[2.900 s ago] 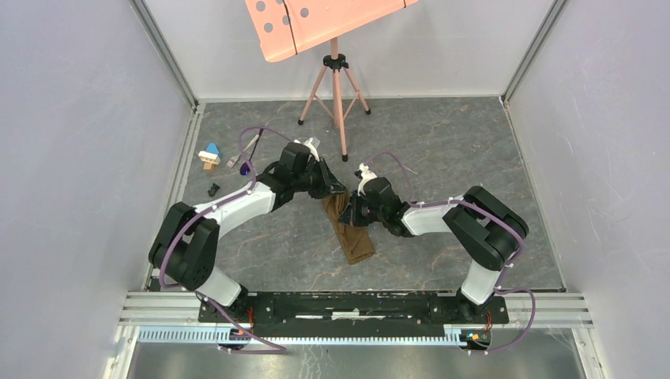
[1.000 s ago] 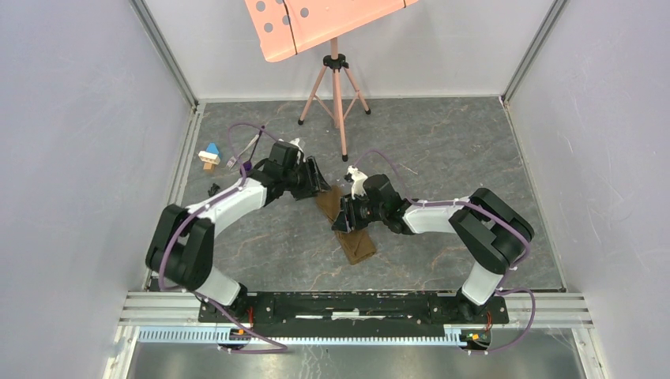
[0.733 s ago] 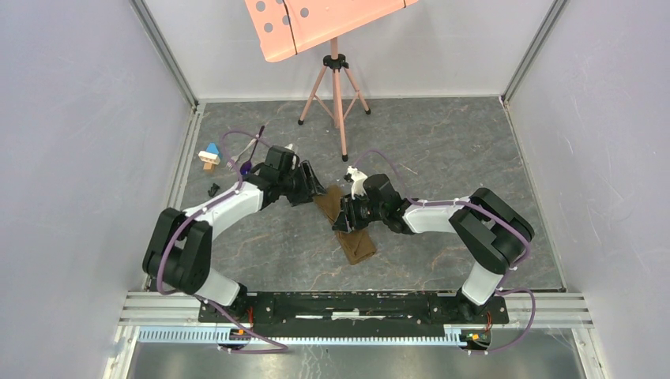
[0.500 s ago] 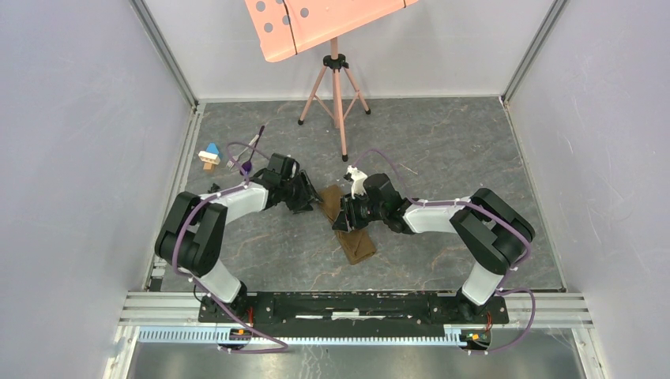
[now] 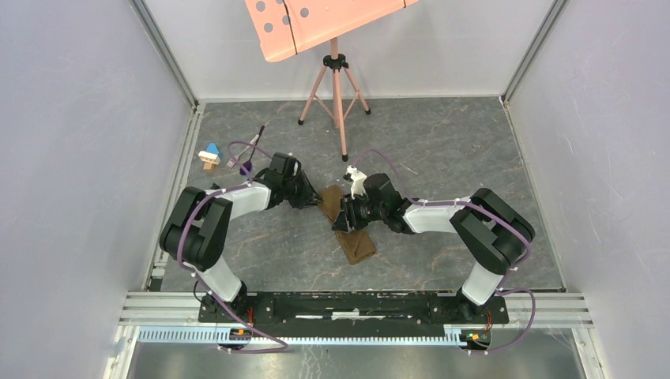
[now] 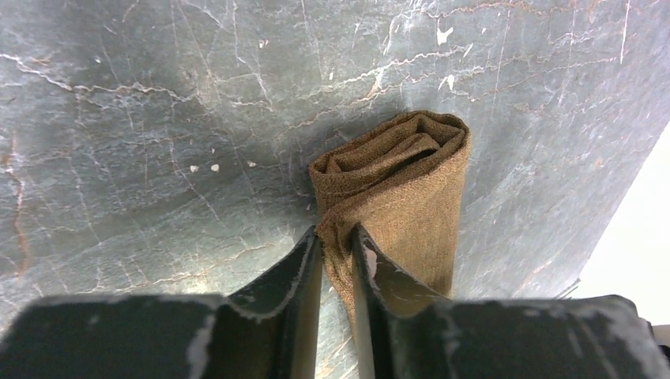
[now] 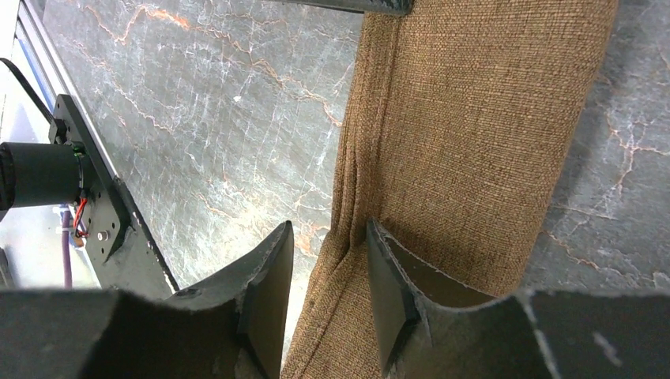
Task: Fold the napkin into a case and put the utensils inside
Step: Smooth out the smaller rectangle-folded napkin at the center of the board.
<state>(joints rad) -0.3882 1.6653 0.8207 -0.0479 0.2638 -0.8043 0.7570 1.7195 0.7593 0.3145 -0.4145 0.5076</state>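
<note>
White-and-black arms (image 5: 246, 199) carry purple cables (image 5: 534, 310), apparently clipped on.

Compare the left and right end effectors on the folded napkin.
Gap: the left end effector has its fingers almost together, pinching a thin edge of the folded napkin. The right end effector stands wider, straddling the layered long edge; whether it clamps is unclear.
Place: the left end effector sits near the napkin's far end, the right end effector about midway along it.
Both are low over the table with cloth between their fingers.
</note>
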